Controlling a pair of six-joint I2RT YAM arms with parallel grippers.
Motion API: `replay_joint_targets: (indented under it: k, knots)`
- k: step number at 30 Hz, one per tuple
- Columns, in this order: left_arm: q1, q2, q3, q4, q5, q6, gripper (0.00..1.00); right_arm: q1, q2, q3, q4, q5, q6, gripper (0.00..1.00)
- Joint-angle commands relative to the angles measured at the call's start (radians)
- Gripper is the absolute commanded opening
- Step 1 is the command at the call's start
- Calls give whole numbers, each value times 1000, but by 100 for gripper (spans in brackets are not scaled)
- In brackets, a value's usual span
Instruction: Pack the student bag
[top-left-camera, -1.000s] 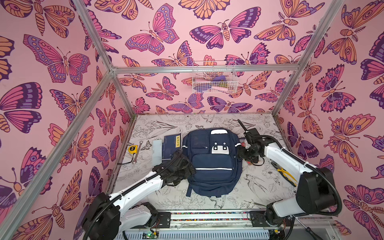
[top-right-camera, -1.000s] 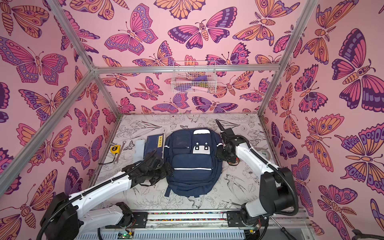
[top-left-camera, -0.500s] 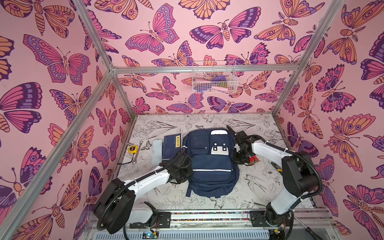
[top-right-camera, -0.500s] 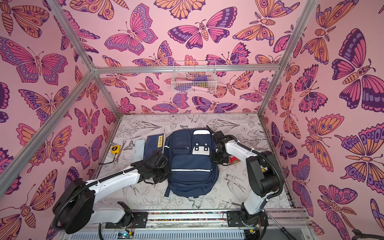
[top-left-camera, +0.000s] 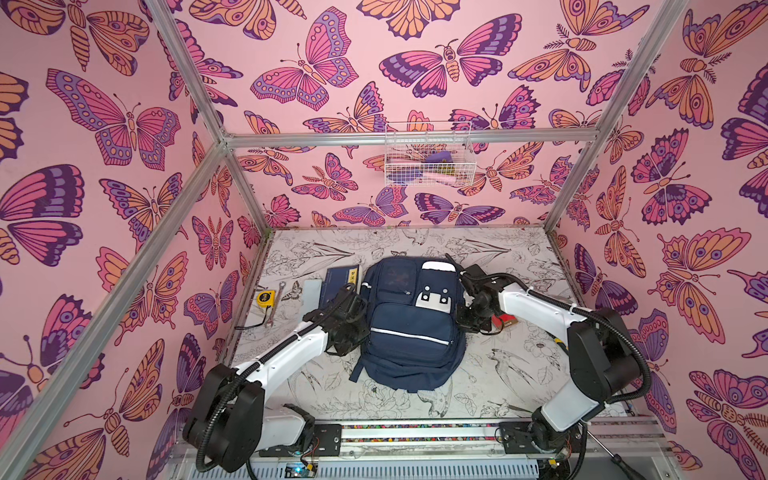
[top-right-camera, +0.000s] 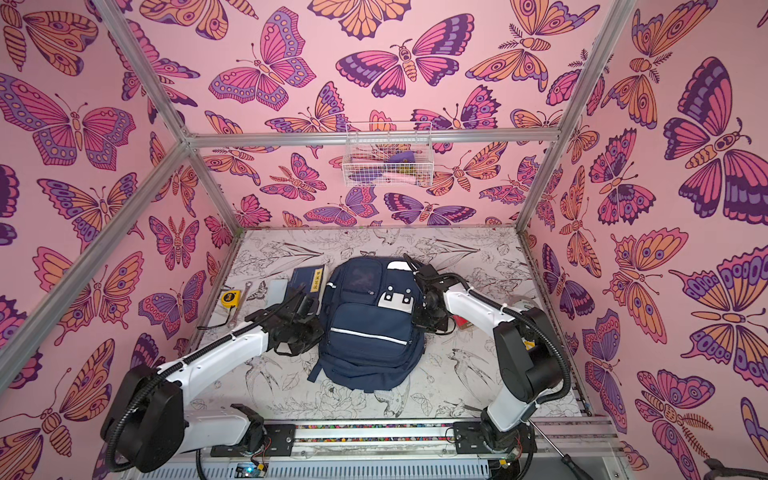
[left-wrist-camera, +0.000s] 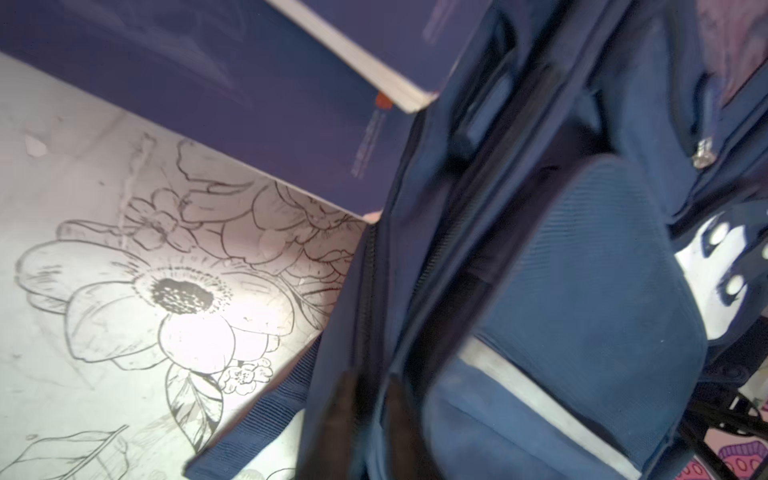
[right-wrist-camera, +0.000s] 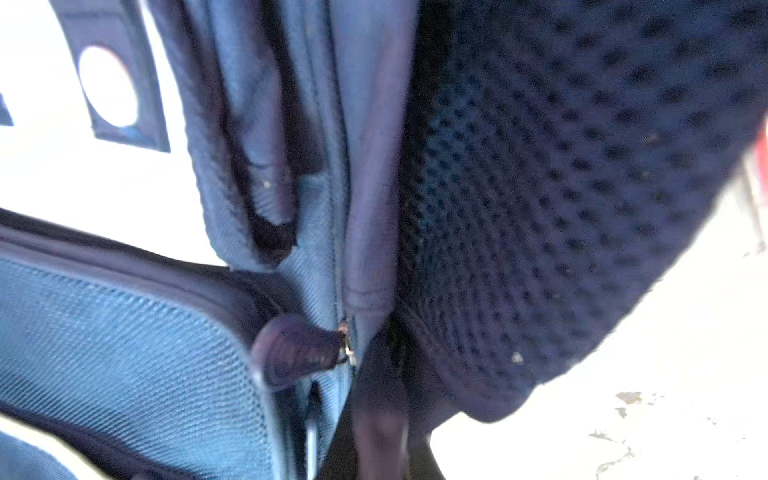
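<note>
Start at the left edge of the table (top-left-camera: 291, 374). You have a yellow tape measure (top-left-camera: 265, 298) with a wrench (top-left-camera: 275, 307) just beside it. Next comes a grey slab (top-left-camera: 311, 289), then a navy book (top-left-camera: 338, 280) with a yellow label, right against the bag.

Your left gripper (top-left-camera: 355, 300) sits low at the bag's left side, just nearer you than the book. In the left wrist view its dark fingers (left-wrist-camera: 345, 419) are blurred. They stand a little apart with the bag's side seam between them. You cannot tell whether they pinch it or only straddle it.

The bag (top-left-camera: 409, 332) lies flat in the middle of the table, front up and top toward the back wall. Its white patch (top-left-camera: 432, 297) is on the right of the upper half, and a strap trails off the near left corner.

Your right gripper (top-left-camera: 464, 318) is at the bag's right side, level with the patch. In the right wrist view its fingers are drawn close together on a fold of bag fabric. That fold runs beside a zip pull (right-wrist-camera: 295, 353), with the mesh pocket (right-wrist-camera: 561, 187) next to it. The gripper is narrow and gripping the bag.

Just right of that gripper a small red item (top-left-camera: 503, 322) lies on the table, partly hidden by the arm. On the back wall a wire basket (top-left-camera: 428, 162) hangs above the bag; its contents are too small to name.
</note>
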Motion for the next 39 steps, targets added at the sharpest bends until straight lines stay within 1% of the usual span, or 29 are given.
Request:
replay_joint_targets:
  k: [1,2,4,5,6,8,10,12,16,18,19,20,21,23,24,26,29,32,35,37,39]
  knots:
    - [-29,-56,31,-76,-19,66,61,12,-54,51,-76,25,21,17]
    - [-55,-77,36,-103,-26,79,66,12,-70,56,-84,43,18,30]
    - [-108,-116,27,-154,-31,89,74,12,-108,58,-93,78,5,61]
    - [-131,-145,15,-171,-21,79,78,12,-115,60,-105,103,-6,70]
    - [-146,-167,-5,-175,0,63,81,11,-113,63,-111,123,-17,74]
    - [-184,-208,-44,-173,52,15,83,4,-90,64,-118,134,-38,75]
    - [-212,-217,-52,-173,67,2,84,-6,-45,58,-99,117,-57,69]
    - [-217,-200,-36,-173,67,14,85,-11,-12,58,-85,114,-66,66]
    - [-230,-90,13,-160,113,53,90,-31,31,47,-54,113,-67,66]
    - [-242,-44,26,-139,128,66,90,-48,43,34,-41,111,-68,64]
    - [-245,-11,32,-126,133,72,88,-55,45,25,-33,112,-68,62]
    - [-245,23,38,-112,136,76,84,-64,46,14,-27,115,-70,58]
    - [-245,42,44,-99,142,81,81,-79,46,3,-23,115,-70,51]
    - [-248,103,64,-63,160,85,73,-118,42,-22,-9,108,-70,32]
    - [-248,130,74,-53,170,85,70,-136,37,-33,-4,102,-72,26]
    - [-251,189,102,-31,179,88,64,-172,24,-53,2,101,-83,17]
    - [-253,244,153,-20,159,99,58,-222,10,-62,-4,97,-106,8]
    - [-253,286,212,-22,87,127,58,-253,10,-50,-22,101,-129,4]
    - [-242,322,264,-33,13,142,60,-262,20,-32,-30,91,-134,4]
    - [-236,319,275,-39,-52,130,67,-263,28,-24,-29,55,-129,5]
    - [-236,295,276,-57,-76,120,74,-256,29,-25,-21,30,-117,10]
